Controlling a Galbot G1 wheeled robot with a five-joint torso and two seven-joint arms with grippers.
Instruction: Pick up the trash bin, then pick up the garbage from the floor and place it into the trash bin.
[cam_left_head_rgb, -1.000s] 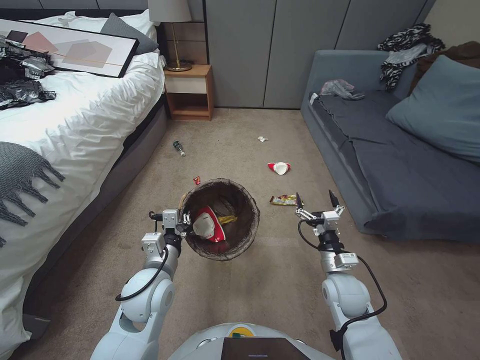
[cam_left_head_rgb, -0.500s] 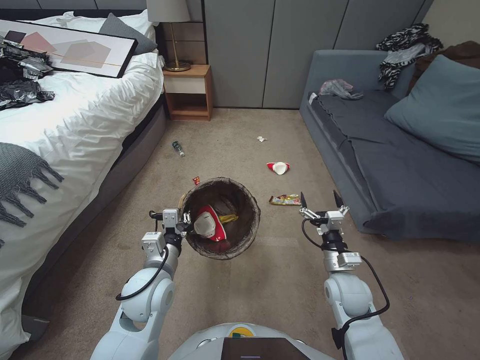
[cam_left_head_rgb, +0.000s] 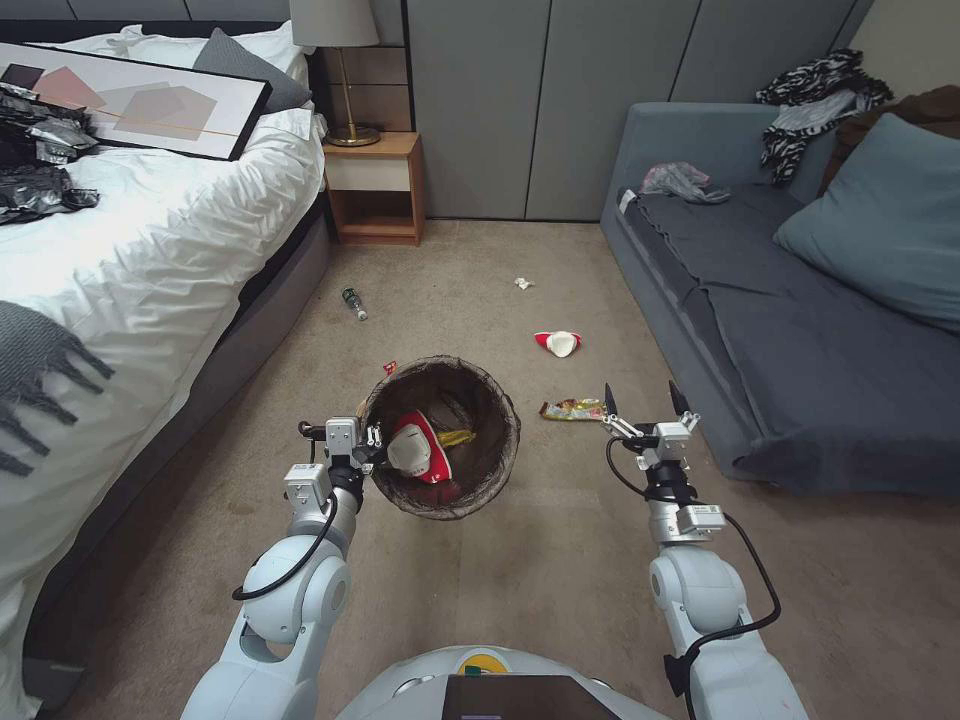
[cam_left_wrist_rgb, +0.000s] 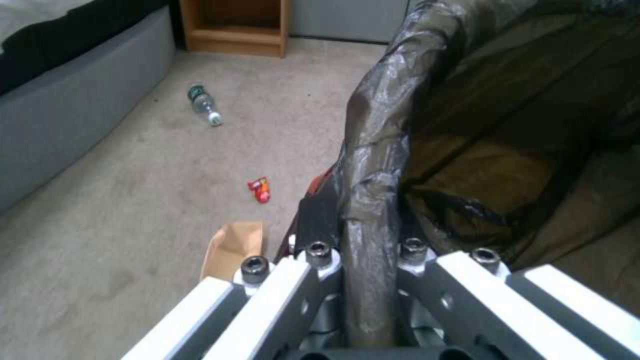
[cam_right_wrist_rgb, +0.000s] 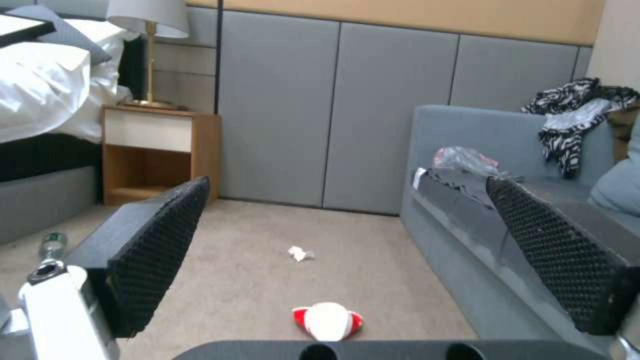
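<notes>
Gripping the bag-lined rim of the trash bin (cam_left_head_rgb: 441, 437), the left pincer (cam_left_head_rgb: 372, 441) is clenched on it in the head view, holding the bin with its mouth facing up toward the camera; a red-and-white cup (cam_left_head_rgb: 420, 448) and a yellow wrapper (cam_left_head_rgb: 455, 437) lie inside. The right pincer (cam_left_head_rgb: 643, 403) is released, fingers spread, just beside a colourful snack wrapper (cam_left_head_rgb: 572, 409) whose long axis runs across the carpet (cam_left_head_rgb: 520, 560) toward the sofa (cam_left_head_rgb: 790, 350). Farther on lie a second red-and-white cup (cam_left_head_rgb: 559, 343) on its side, crumpled white paper (cam_left_head_rgb: 523, 284), and a green bottle (cam_left_head_rgb: 354, 303) near the bed (cam_left_head_rgb: 150, 230), pointing away from the bed's edge.

From the left wrist, the rim's brown bag (cam_left_wrist_rgb: 373, 165) is pinched between the fingers; on the carpet beyond lie the bottle, a small red wrapper (cam_left_wrist_rgb: 260, 189) and a brown paper bag (cam_left_wrist_rgb: 233, 245).

From the right wrist, the open fingers (cam_right_wrist_rgb: 157, 240) frame the tipped cup, its mouth facing the camera, and the paper scrap beyond it.
</notes>
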